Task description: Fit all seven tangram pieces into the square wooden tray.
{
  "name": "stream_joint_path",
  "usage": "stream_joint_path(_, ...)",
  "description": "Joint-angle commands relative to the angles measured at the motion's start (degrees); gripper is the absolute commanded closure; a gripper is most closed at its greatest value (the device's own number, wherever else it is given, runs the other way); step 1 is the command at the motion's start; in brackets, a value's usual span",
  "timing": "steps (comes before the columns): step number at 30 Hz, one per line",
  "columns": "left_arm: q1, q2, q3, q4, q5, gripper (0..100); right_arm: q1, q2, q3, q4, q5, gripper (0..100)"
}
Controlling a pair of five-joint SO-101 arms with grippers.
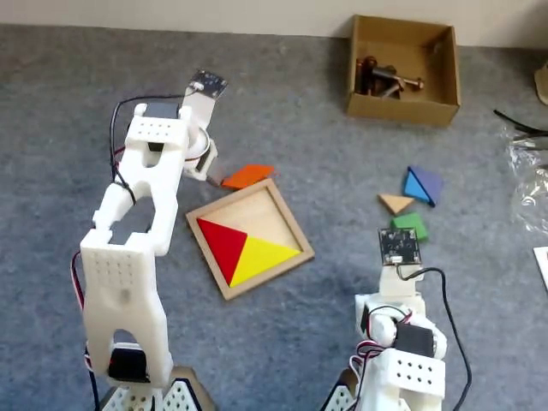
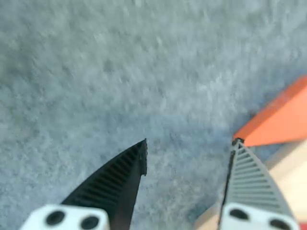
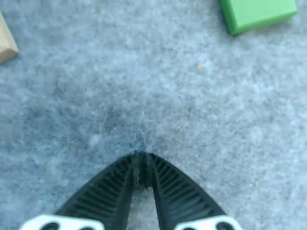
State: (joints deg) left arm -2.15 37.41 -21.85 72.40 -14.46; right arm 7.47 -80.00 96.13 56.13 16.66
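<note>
Tray first: where is it?
— Mid-worktop, turned corner-on, just beside the left arm. Red triangle and yellow triangle lie inside it, touching along one edge. The rest of its wood is bare.
— Other pieces?
— Orange piece lies on the worktop just beside the tray's far edge. Green square, tan triangle, blue triangle and purple piece sit close together, well apart from the tray, ahead of the right arm.
— Left tool?
— Open, low over the worktop, one fingertip just beside the orange piece's corner.
— Right tool?
— Closed, tips together over bare worktop, near the green square.
— Anything else?
— Cardboard box near the far edge.
</note>
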Motion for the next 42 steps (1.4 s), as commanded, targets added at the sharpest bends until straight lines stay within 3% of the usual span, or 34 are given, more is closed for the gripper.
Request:
stream_joint_path(1, 2.5, -1.3, -2.4, 2.8, 0.3, 74, 1.8, 0.1, 1.2, -2.0, -0.5, 98.7)
stream_joint_path(16, 9.7, -1.4, -2.4, 6.5, 0.4, 74, 1.8, 0.1, 1.2, -2.0, -0.5, 98.7)
stream_joint_path(42, 13.5, -1.4, -2.5, -0.4, 0.1, 74, 1.8, 0.1, 1.2, -2.0, -0.4, 98.7)
